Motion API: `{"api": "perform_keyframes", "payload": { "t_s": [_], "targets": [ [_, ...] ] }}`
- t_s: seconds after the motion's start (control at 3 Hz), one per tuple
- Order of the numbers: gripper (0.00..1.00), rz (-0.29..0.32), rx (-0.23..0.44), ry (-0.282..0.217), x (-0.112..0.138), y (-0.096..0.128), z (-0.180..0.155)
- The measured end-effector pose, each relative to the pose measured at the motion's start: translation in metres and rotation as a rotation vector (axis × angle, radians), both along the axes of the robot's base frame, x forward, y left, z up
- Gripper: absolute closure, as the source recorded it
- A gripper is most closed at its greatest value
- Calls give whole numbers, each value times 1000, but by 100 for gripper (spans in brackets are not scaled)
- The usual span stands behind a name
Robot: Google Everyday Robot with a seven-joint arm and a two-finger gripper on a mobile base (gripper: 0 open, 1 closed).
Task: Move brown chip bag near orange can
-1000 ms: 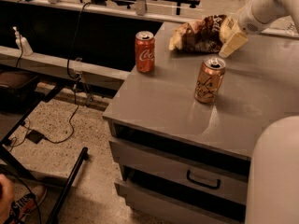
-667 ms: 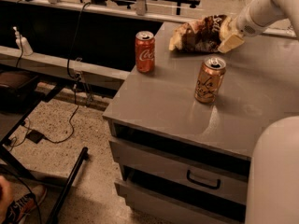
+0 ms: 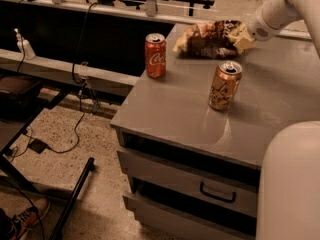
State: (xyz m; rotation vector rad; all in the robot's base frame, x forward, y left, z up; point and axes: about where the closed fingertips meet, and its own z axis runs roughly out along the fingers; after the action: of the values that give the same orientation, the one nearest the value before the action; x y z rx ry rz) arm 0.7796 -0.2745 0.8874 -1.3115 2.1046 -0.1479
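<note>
The brown chip bag [image 3: 207,38] lies crumpled at the back of the grey cabinet top [image 3: 170,109]. The orange can [image 3: 224,85] stands upright in front of it, a short gap nearer to me. My gripper [image 3: 243,37] reaches in from the upper right on its white arm and sits at the bag's right end, touching it. The bag's right edge is hidden behind the gripper.
A red Coca-Cola can [image 3: 155,55] stands near the cabinet's left edge. Drawers with a dark handle [image 3: 217,194] are below. My white body [image 3: 290,184] fills the lower right. Cables [image 3: 75,129], a black stand leg [image 3: 72,199] and a shoe [image 3: 30,215] lie on the floor at left.
My gripper has moved down and left from beside the bag's lower right corner onto the bag's right end. The bag has shifted a little left; both cans have not moved.
</note>
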Motion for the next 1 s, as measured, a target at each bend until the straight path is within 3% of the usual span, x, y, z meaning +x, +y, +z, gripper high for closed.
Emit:
{"api": "perform_keyframes", "payload": {
  "t_s": [0.33,0.67,1.0],
  "targets": [
    [100,59,9,19,-20,4,26],
    [100,81,21,18,-40,-5,54],
    [100,66,28,13,-56,-23,71]
  ]
}}
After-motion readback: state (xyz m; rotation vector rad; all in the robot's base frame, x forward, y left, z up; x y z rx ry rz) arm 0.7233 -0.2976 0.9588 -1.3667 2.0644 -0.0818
